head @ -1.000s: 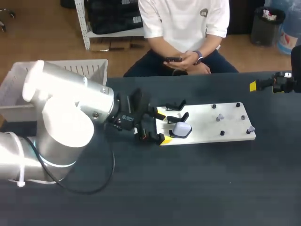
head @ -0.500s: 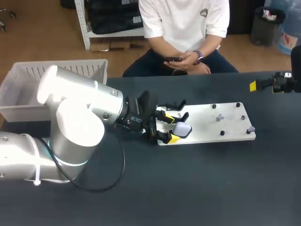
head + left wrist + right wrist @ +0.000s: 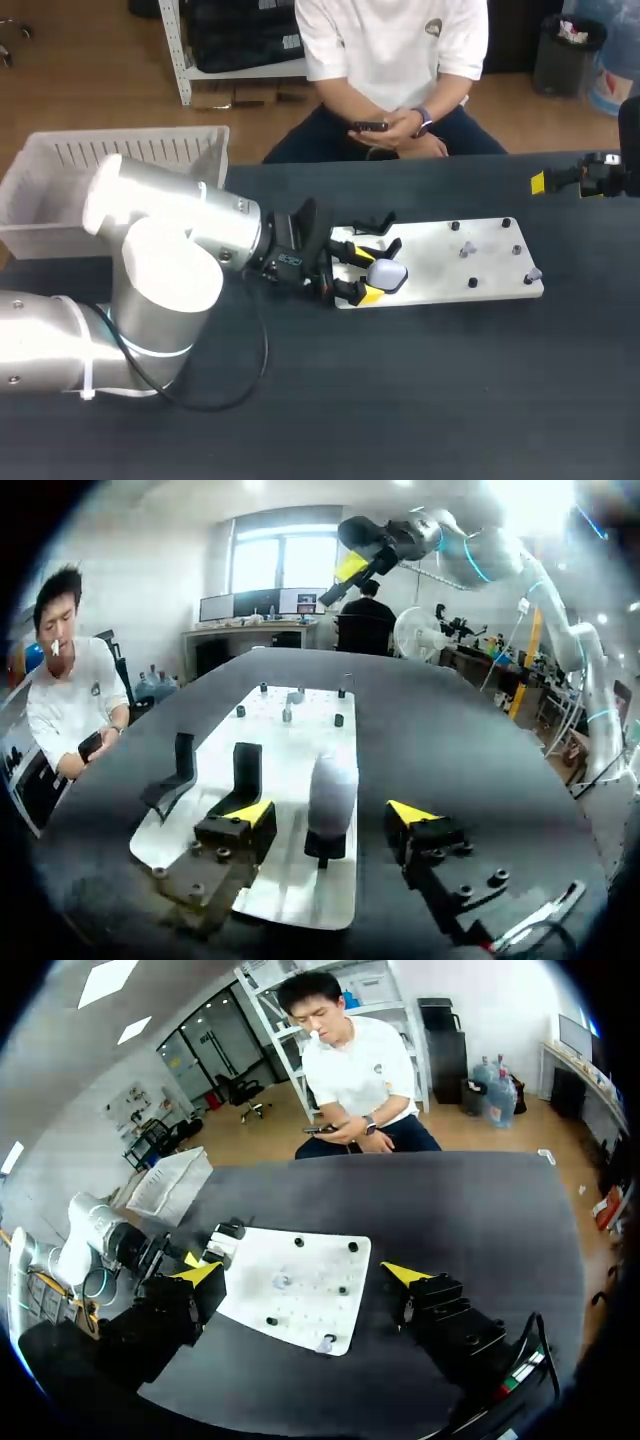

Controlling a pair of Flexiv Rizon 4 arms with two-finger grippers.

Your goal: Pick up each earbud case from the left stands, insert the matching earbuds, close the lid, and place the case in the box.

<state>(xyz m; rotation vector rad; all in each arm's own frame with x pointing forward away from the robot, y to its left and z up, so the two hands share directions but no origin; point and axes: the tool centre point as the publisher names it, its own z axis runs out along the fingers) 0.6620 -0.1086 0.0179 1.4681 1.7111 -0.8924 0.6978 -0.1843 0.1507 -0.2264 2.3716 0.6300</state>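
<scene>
Earbud case sits upright on its stand at the near end of the white board, between the spread fingers of the left gripper, neither tip touching it. A lopsided close risks tipping it off, or snagging the empty black stand just beside one finger. Bare table borders the board's edge; farther off, the right gripper hangs splayed and empty, well apart.

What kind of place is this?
Probably a robotics lab bench: a left arm and right arm at a dark table, a white plate holding black stands and an earbud case, a white box nearby.
</scene>
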